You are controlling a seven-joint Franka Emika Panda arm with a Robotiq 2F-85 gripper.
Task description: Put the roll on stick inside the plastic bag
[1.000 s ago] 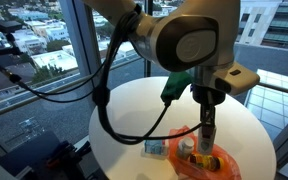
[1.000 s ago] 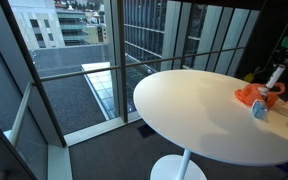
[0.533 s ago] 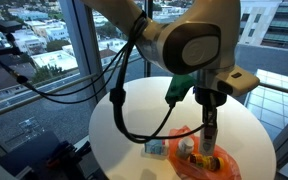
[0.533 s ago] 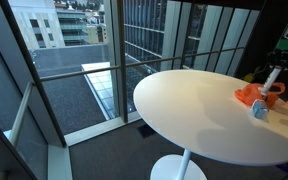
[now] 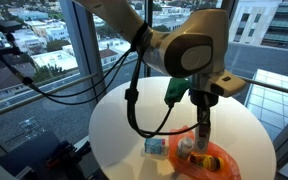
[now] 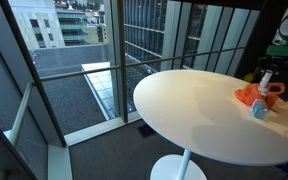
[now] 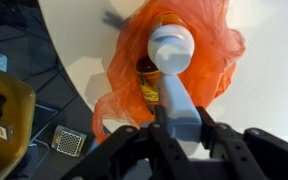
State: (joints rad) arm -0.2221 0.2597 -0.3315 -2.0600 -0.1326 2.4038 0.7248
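My gripper (image 7: 180, 120) is shut on the roll on stick (image 7: 172, 60), a slim pale cylinder that points down at the plastic bag (image 7: 209, 45). The bag is crinkled, translucent orange-red, with a yellow-labelled item showing through. It lies on the white round table (image 5: 124, 125). In both exterior views the stick (image 5: 203, 133) (image 6: 265, 80) hangs upright from the gripper (image 5: 203, 118) just over the bag (image 5: 209, 160) (image 6: 250, 96). I cannot tell whether its tip touches the bag.
A small flat blue-and-white box (image 5: 155, 147) (image 6: 259, 110) lies beside the bag. An orange-yellow bottle lies on its side in the bag. The table edge (image 6: 144, 110) drops off toward tall windows. A black cable (image 5: 134, 110) loops from the arm.
The gripper has shifted a little sideways and down over the bag, and the stick still hangs nearly upright. The bag and box have not moved.
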